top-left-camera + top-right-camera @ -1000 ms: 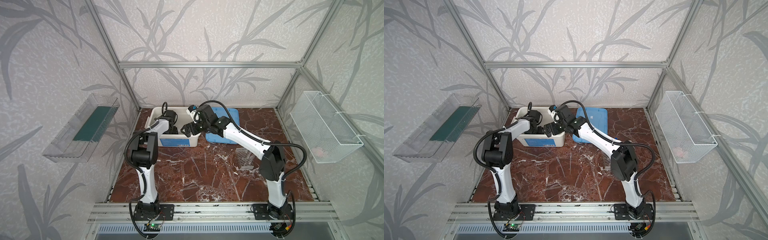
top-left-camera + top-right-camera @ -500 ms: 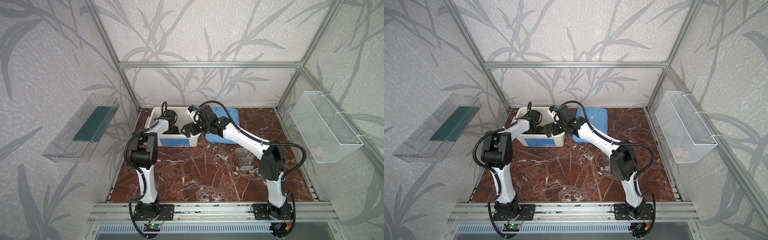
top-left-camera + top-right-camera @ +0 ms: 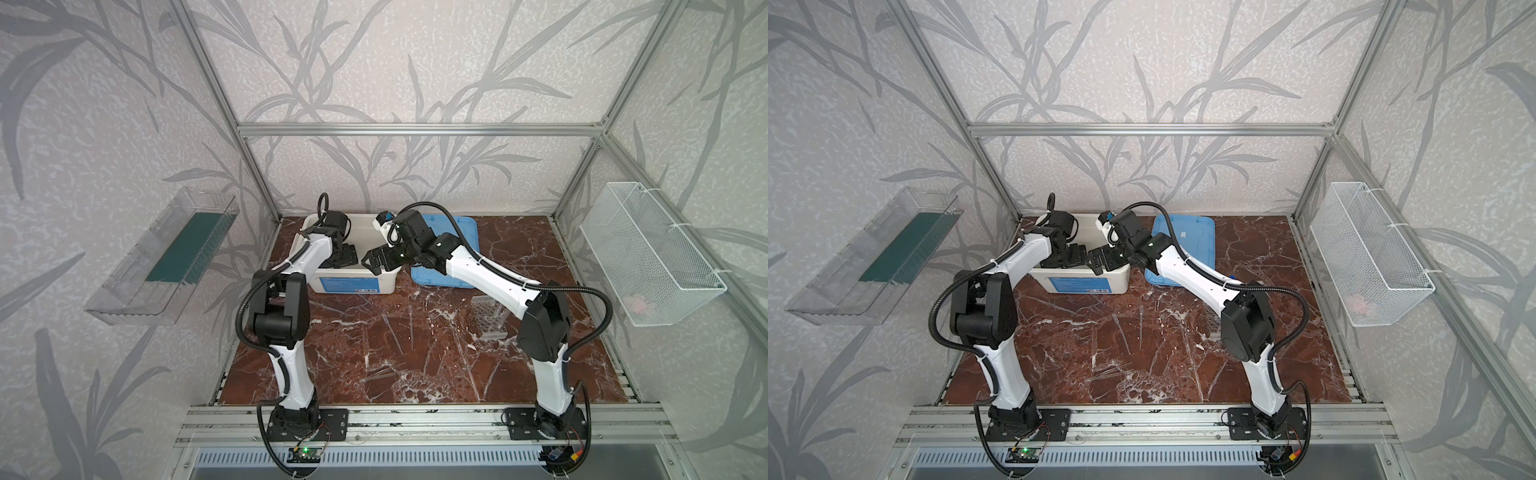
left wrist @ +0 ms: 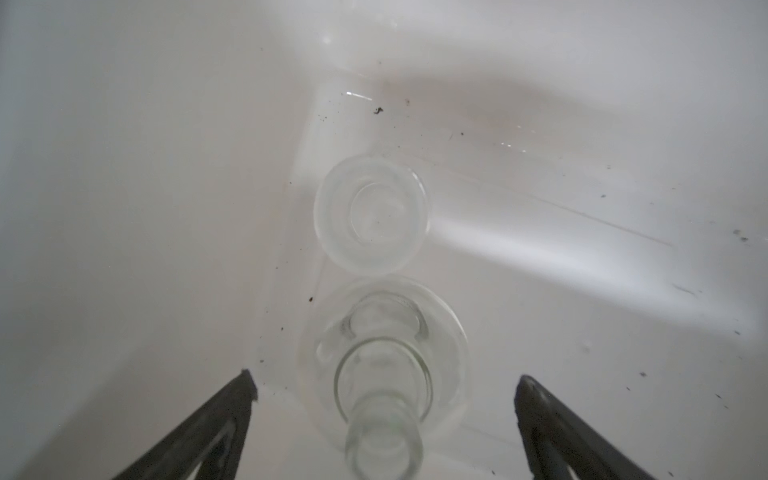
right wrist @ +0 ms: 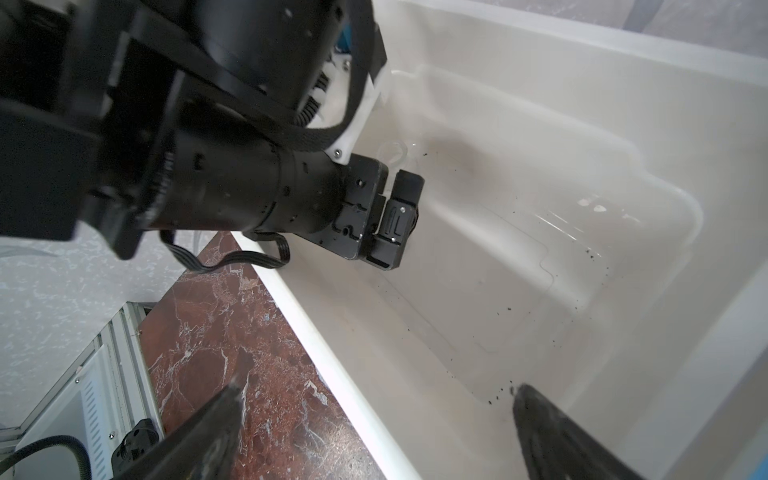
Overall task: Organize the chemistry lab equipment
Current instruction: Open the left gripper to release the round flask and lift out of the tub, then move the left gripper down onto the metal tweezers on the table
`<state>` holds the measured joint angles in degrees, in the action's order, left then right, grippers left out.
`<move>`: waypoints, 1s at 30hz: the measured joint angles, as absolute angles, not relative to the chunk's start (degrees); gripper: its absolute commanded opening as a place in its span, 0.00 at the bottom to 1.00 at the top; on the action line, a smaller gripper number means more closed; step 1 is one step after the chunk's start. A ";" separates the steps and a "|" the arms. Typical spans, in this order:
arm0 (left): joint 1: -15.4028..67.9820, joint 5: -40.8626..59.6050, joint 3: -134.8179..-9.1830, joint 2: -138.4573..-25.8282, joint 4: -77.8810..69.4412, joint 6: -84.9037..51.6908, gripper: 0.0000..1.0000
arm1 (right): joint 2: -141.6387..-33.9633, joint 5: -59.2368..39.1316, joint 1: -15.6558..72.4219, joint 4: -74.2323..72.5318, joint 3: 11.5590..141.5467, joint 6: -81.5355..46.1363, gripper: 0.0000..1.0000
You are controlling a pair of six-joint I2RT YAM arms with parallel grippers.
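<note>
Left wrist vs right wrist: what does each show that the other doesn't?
Left wrist only: both clear glass vessels standing close together on the tub floor, the nearer inside the open left gripper. Right wrist only: left gripper's body from outside, tub rim, marble table, right gripper open over the rim. Both: white tub interior with dark specks.

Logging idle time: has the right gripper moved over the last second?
No. The right gripper stays at the front rim of the white tub, beside the blue lid.
</note>
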<state>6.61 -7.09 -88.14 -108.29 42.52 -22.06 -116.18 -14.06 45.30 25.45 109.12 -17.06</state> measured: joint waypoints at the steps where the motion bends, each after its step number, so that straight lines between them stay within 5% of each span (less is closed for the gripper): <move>1: 6.70 -6.87 -88.18 -106.87 43.11 -22.09 0.99 | -115.70 -14.04 45.30 25.58 109.12 -17.08 1.00; 18: 8.40 2.48 -91.02 -87.59 52.14 -22.15 0.99 | -90.87 -11.22 45.04 25.54 90.78 -16.23 1.00; 30: 21.87 9.67 -87.70 -69.41 58.04 -14.44 0.99 | -71.07 -12.10 44.12 26.30 67.66 -16.43 0.99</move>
